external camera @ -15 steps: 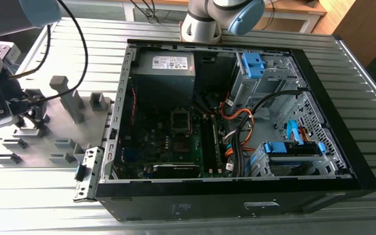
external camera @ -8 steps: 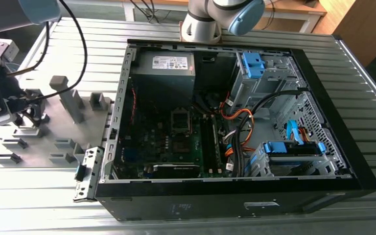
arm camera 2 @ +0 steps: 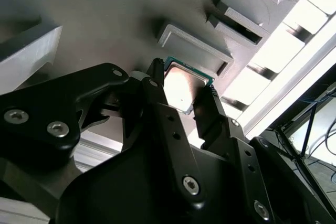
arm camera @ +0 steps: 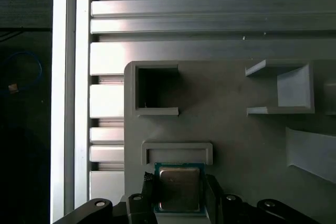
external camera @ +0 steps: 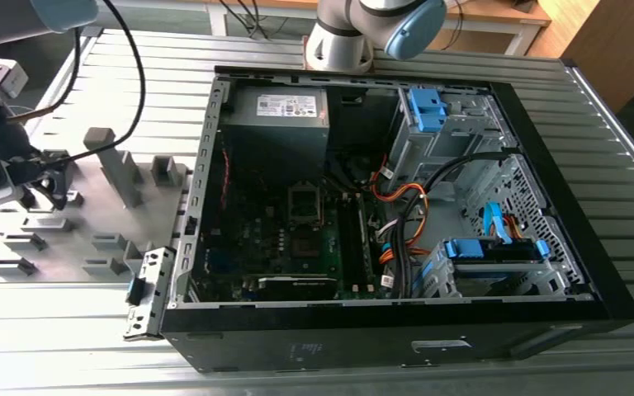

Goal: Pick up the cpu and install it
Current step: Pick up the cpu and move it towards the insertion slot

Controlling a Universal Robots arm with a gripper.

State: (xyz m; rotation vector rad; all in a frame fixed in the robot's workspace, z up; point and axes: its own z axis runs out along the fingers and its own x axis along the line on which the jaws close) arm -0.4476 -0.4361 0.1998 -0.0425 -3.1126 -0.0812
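In both wrist views the cpu [arm camera: 179,186] [arm camera 2: 182,86] is a small square chip with a dull tan-grey metal face and a green rim. It sits between my two black fingers [arm camera: 213,192], which press on its opposite edges. My gripper [arm camera: 179,190] [arm camera 2: 181,92] is shut on it, just beside a shallow rectangular frame [arm camera: 177,152] on the grey fixture plate [arm camera: 236,140]. In the exterior view my gripper [external camera: 44,196] hangs over that plate [external camera: 108,227] at the exterior view's left. The open computer case [external camera: 565,206] lies to the right, its motherboard socket [external camera: 306,204] exposed.
Grey blocky fixtures [external camera: 119,169] stand upright on the plate close to my gripper. A black cable [external camera: 130,74] loops above it. The power-supply box [external camera: 278,111], blue drive brackets [external camera: 494,247] and orange cables [external camera: 399,198] crowd the case. Ribbed aluminium table [external camera: 75,346] surrounds everything.
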